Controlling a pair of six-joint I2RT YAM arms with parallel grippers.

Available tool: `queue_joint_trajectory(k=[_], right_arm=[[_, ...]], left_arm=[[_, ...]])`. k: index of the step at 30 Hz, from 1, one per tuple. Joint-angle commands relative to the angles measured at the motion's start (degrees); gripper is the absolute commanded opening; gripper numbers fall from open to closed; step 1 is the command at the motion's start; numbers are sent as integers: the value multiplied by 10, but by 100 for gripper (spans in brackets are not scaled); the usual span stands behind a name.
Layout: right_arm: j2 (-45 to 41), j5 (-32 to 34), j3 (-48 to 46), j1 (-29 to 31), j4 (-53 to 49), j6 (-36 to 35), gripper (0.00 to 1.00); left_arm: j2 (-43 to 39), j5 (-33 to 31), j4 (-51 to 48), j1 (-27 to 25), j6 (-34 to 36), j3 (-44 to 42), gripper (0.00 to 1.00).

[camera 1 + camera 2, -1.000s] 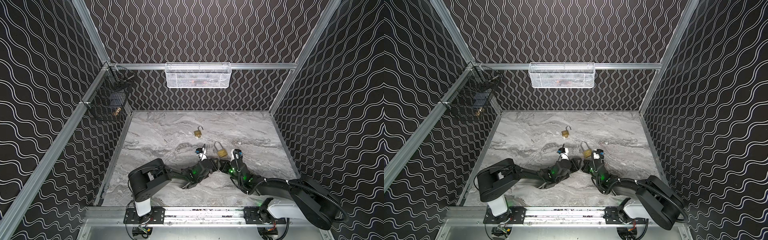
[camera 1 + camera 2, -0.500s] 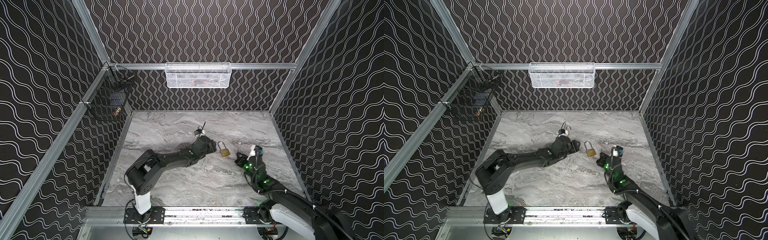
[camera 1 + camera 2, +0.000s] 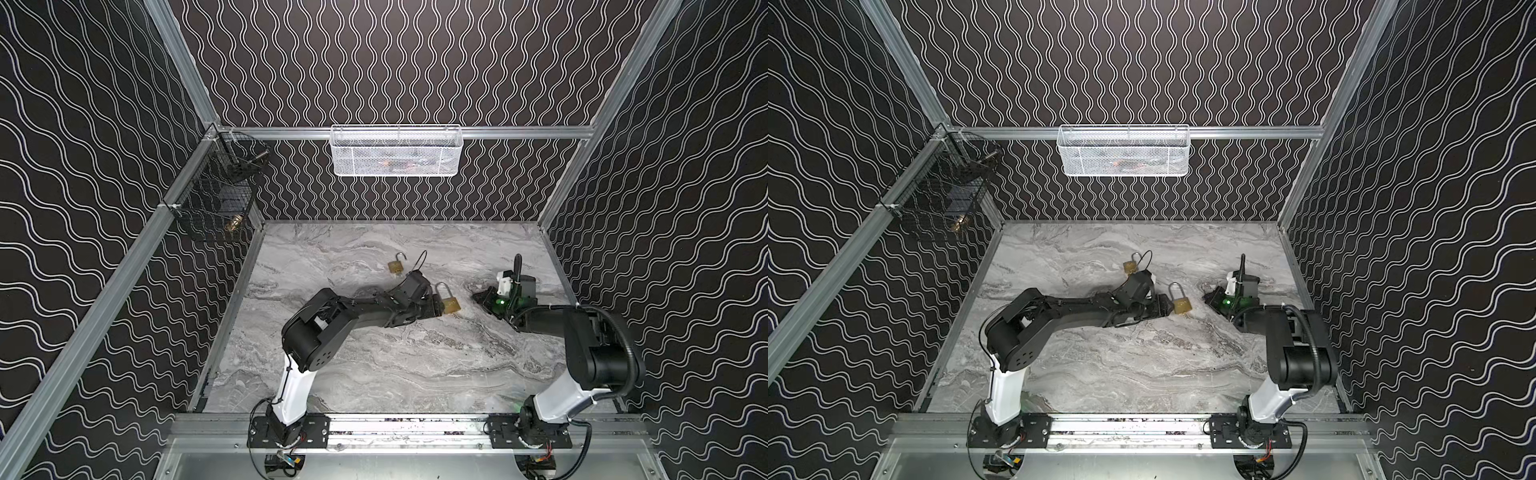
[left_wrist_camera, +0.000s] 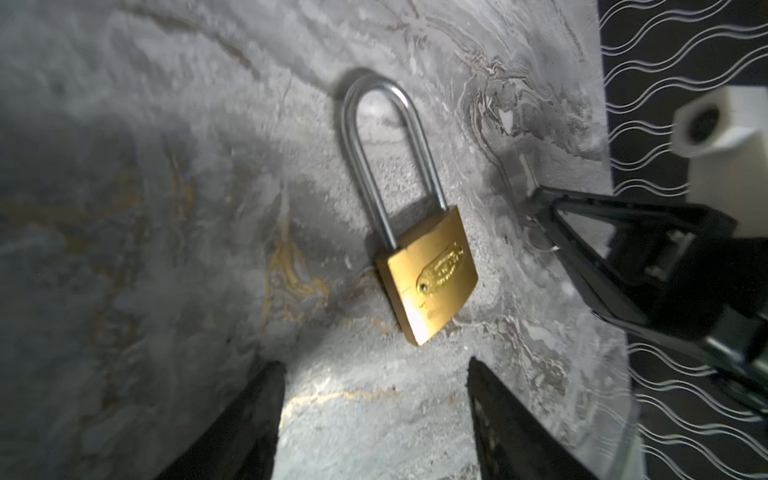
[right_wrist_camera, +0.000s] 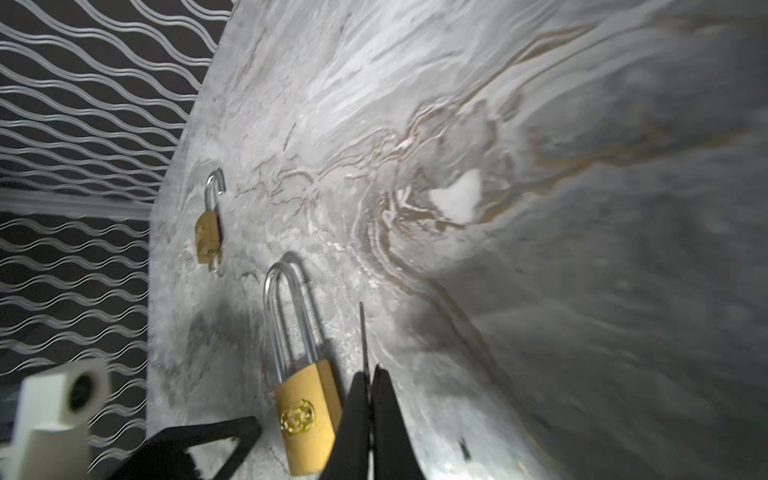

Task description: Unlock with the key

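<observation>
A brass padlock [image 3: 450, 305] [image 3: 1182, 306] with a long closed shackle lies flat on the marble table [image 3: 374, 365]. My left gripper [image 3: 436, 305] [image 4: 374, 365] is open just left of it, its body [image 4: 428, 282] lying a little ahead of the fingertips, untouched. My right gripper [image 3: 476, 296] [image 5: 370, 374] is low on the padlock's [image 5: 307, 415] right side, shut on the key [image 5: 363, 332], which shows as a thin blade sticking out past the tips. A second brass padlock [image 3: 395, 266] [image 5: 208, 237] with its shackle swung open lies farther back.
A white mesh basket [image 3: 397, 151] hangs on the back wall and a black wire basket [image 3: 216, 208] on the left rail. Patterned walls close the table on three sides. A metal rail [image 3: 395, 424] runs along the front.
The left gripper has swung from the near side of the closed padlock to just left of it, jaws wider. The right arm has shifted right with its elbow raised, gripper still shut.
</observation>
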Motion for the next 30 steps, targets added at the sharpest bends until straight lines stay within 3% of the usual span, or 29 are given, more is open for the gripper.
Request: queue_joint_trajectory(k=[1,14,30], right_arm=[[14,-24,19,24,2,-15,0],[28,29,22,59,-38,-8,0],[42,45,29,74,-35,-8,0]], left_arm=[[-6,45,51,11,-64,-29,74],[48,107,68,33,-153,1,73],[89,105,37,25,-162,48,72]])
